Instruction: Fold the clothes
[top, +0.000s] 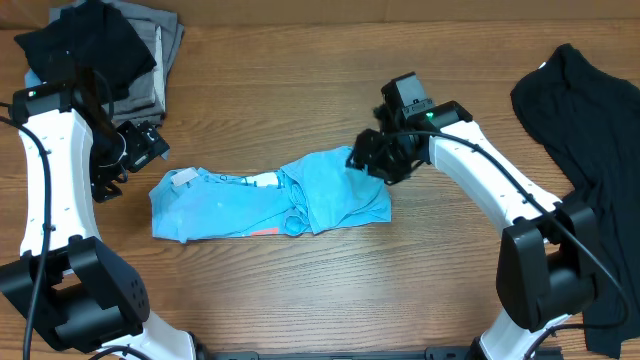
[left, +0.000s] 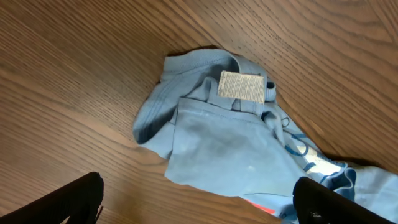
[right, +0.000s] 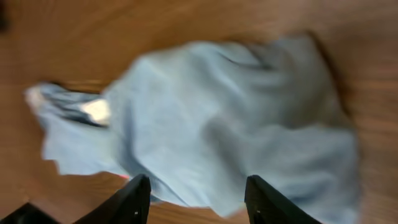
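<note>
The clothes are a light blue T-shirt (top: 270, 203) lying in a crumpled strip across the middle of the wooden table. Its collar and woven label (left: 241, 86) show in the left wrist view, along with white print and a bit of orange-red. My left gripper (top: 138, 148) hovers just off the shirt's left end. It is wide open (left: 199, 208) with bare wood and the shirt's edge between its fingers. My right gripper (top: 368, 158) hangs over the shirt's upper right edge. In the blurred right wrist view its fingers (right: 198, 200) stand apart above the blue cloth (right: 224, 124), holding nothing.
A pile of grey and black garments (top: 120, 50) lies at the back left, right behind my left arm. A black garment (top: 585, 120) is spread along the right edge. Bare wood (top: 300, 90) surrounds the shirt.
</note>
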